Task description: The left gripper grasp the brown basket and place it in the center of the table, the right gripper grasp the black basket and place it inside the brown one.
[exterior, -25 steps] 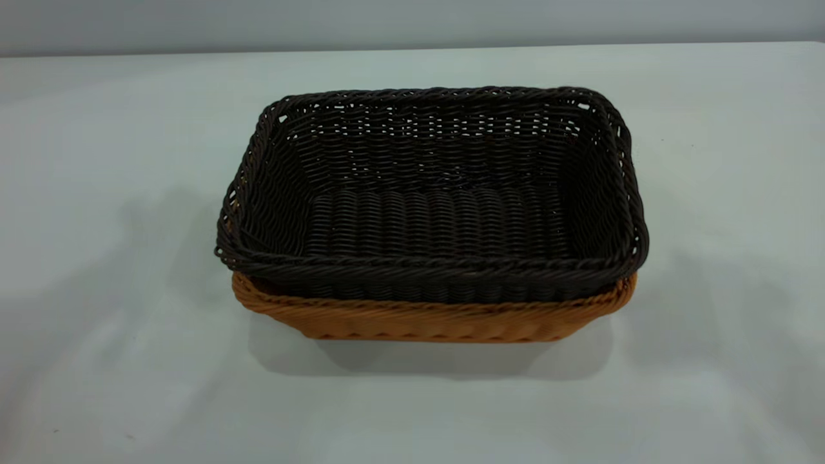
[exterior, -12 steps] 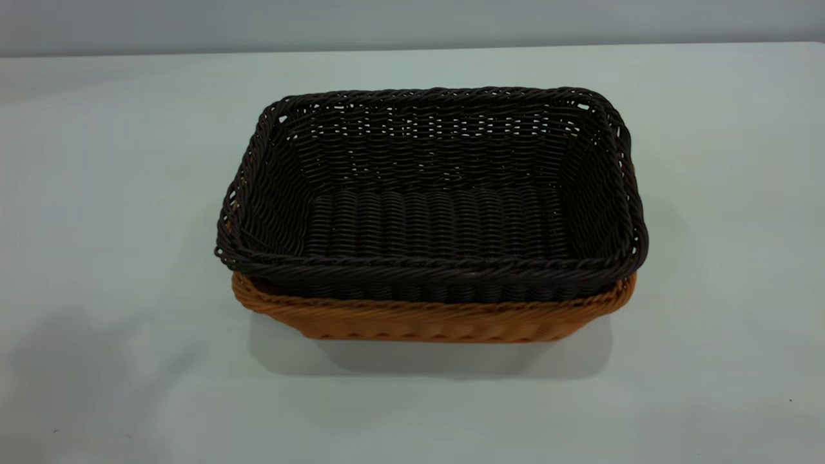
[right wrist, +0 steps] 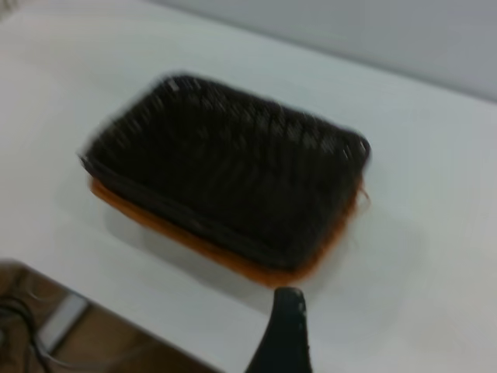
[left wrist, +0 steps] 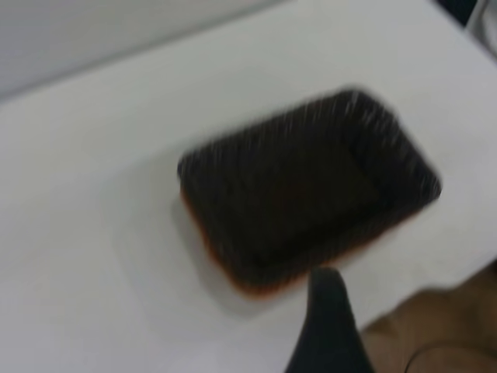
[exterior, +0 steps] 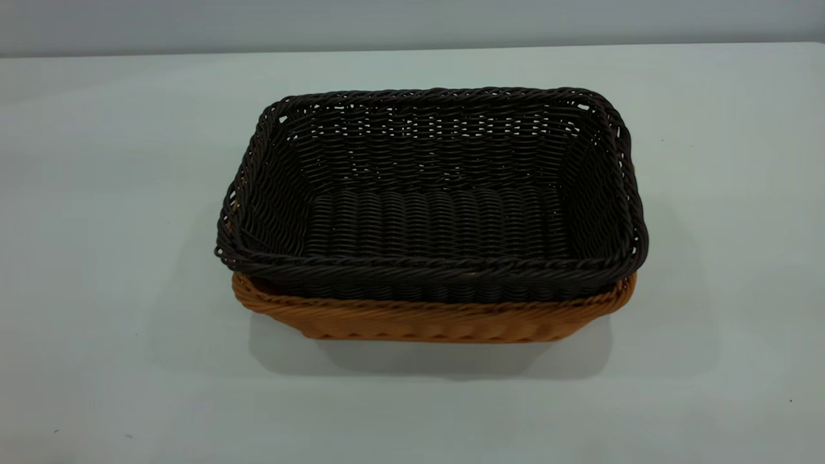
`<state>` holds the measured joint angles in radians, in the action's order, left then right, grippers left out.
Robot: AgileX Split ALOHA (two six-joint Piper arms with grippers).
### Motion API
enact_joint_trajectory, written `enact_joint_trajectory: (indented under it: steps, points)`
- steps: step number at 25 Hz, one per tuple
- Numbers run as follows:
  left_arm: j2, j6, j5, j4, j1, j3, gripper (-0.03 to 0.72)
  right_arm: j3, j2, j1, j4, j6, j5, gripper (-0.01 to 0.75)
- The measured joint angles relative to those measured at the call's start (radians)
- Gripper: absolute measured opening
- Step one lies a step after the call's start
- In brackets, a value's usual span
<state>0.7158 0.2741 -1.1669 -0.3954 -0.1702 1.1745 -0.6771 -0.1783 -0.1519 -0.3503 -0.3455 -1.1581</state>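
Note:
The black basket (exterior: 438,193) sits nested inside the brown basket (exterior: 425,319) in the middle of the table (exterior: 97,193). Only the brown basket's rim and front wall show below the black rim. Both grippers are out of the exterior view. In the left wrist view, the left gripper (left wrist: 326,326) is a dark tip held above the table, apart from the nested baskets (left wrist: 311,194). In the right wrist view, the right gripper (right wrist: 286,330) is likewise a dark tip held off from the baskets (right wrist: 225,171). Neither holds anything.
The pale table spreads wide on all sides of the baskets. A brown surface (left wrist: 435,334) lies beyond the table edge in the left wrist view. A brown area with cables (right wrist: 46,326) shows in the right wrist view.
The soft shadows on the table at the left and right of the baskets have shifted. The nested baskets have not moved.

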Motion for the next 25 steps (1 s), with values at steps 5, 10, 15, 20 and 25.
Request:
enact_joint_trajectory:
  steps: [5, 10, 15, 20, 25]
  points:
    - [-0.187, 0.000, 0.000, 0.052, 0.000, -0.239, 0.466, 0.153, 0.113, 0.000, 0.076, 0.003, 0.036, 0.593]
    - [-0.362, -0.006, 0.004, 0.081, 0.000, -0.412, 0.466, 0.183, 0.194, 0.000, 0.170, 0.068, 0.028, 0.593]
    - [-0.479, -0.031, 0.008, 0.093, 0.000, -0.522, 0.466, 0.194, 0.195, 0.000, 0.197, 0.108, 0.027, 0.593]
    - [-0.542, -0.061, 0.014, 0.146, 0.000, -0.578, 0.466, 0.198, 0.195, 0.000, 0.197, 0.109, 0.030, 0.593]
    - [-0.569, -0.125, 0.019, 0.253, 0.000, -0.633, 0.466, 0.198, 0.195, 0.000, 0.197, 0.109, 0.031, 0.593]
